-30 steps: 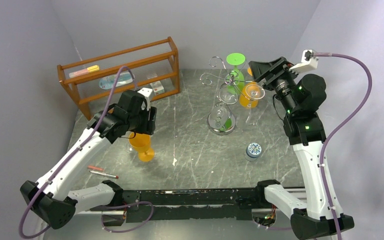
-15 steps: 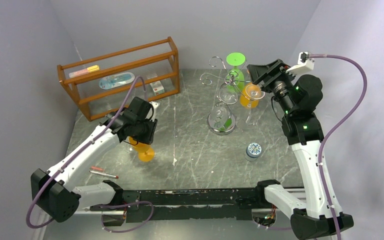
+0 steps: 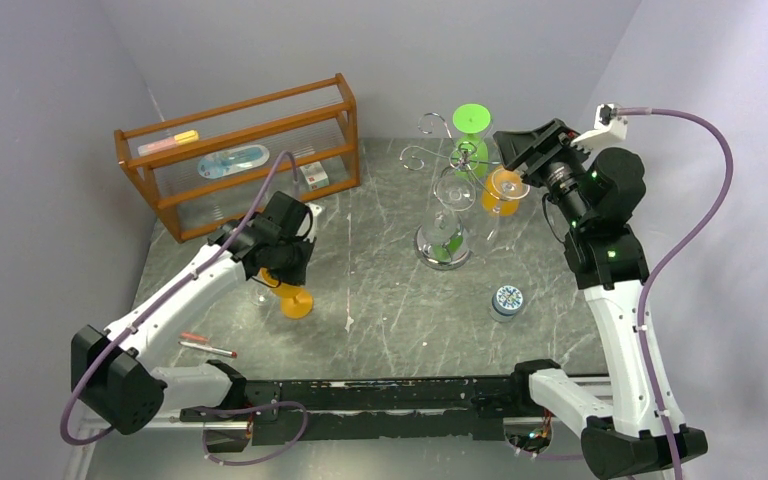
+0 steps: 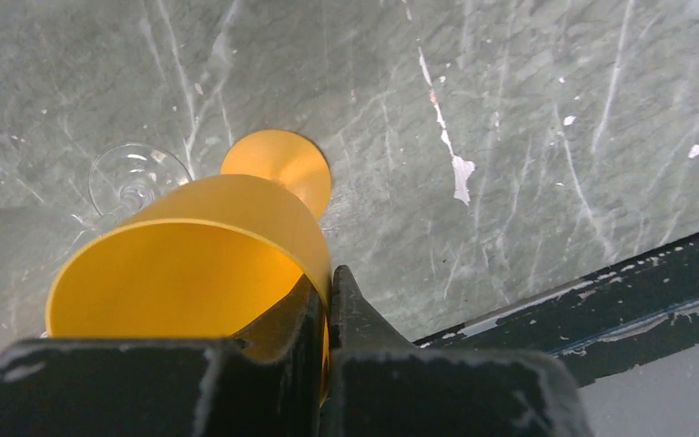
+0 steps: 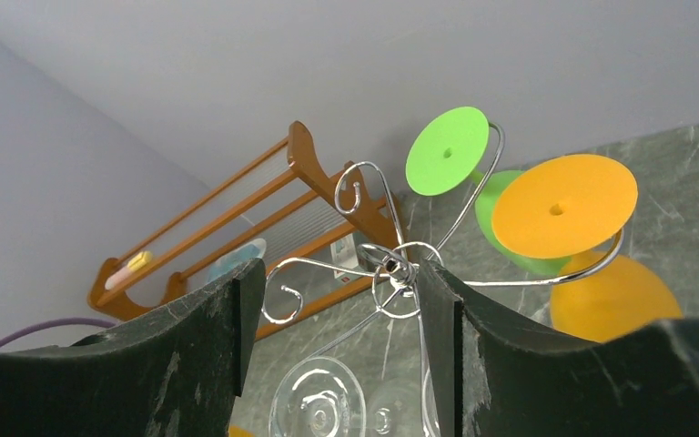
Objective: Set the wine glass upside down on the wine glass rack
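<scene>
An orange wine glass (image 4: 191, 264) stands upright on the table, its foot (image 3: 296, 302) to the right of my left arm. My left gripper (image 4: 329, 291) is shut on its rim, one finger inside the bowl and one outside; from above the gripper (image 3: 278, 270) covers most of the bowl. The chrome wine glass rack (image 3: 443, 245) stands at the back middle. A green glass (image 3: 471, 120) and another orange glass (image 3: 500, 190) hang on it upside down. My right gripper (image 5: 339, 273) is open, level with the rack's top hub (image 5: 391, 266), holding nothing.
A clear glass foot (image 4: 136, 177) sits just left of the held glass. A wooden shelf (image 3: 240, 150) stands at the back left with a small box (image 3: 315, 177) in it. A round tin (image 3: 506, 300) lies at the right and pens (image 3: 205, 345) at the front left.
My left gripper came down over the orange glass and closed on its rim. The right gripper stayed open near the rack and barely moved.
</scene>
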Available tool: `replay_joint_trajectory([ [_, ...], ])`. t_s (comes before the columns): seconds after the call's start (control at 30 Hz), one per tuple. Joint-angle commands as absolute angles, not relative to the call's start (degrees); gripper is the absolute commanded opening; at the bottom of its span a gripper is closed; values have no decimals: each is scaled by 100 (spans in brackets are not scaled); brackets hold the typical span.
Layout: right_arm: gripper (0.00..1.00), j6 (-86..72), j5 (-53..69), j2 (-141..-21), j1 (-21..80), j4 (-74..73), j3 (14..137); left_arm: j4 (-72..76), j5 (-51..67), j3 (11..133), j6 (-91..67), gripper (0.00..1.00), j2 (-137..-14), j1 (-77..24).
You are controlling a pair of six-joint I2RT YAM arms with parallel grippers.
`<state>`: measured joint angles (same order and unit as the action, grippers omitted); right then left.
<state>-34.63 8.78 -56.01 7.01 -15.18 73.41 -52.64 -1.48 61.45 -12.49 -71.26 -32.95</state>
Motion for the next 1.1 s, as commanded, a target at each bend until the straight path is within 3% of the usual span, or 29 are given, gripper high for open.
replay_joint_trajectory([
  [0.0,66,-3389,955,-5696,652,-1875,7589,-5029,244,6538,-1110,5,-6927,-3327],
  [0.33,77,-3649,1938,-5730,660,-1186,7544,-3549,377,7482,-1755,5,-5883,-3326],
  [0.57,78,-4394,2552,-5670,878,-196,7226,-1490,-114,7048,-2417,5,-4937,-3330],
  [0.9,78,-4710,1112,-6092,3126,1097,7117,1170,-327,6145,-3572,5,-4406,-3328],
  [1.07,68,-5562,471,-6243,4050,2239,6604,1835,-470,5742,-4207,5,-4267,-3324],
])
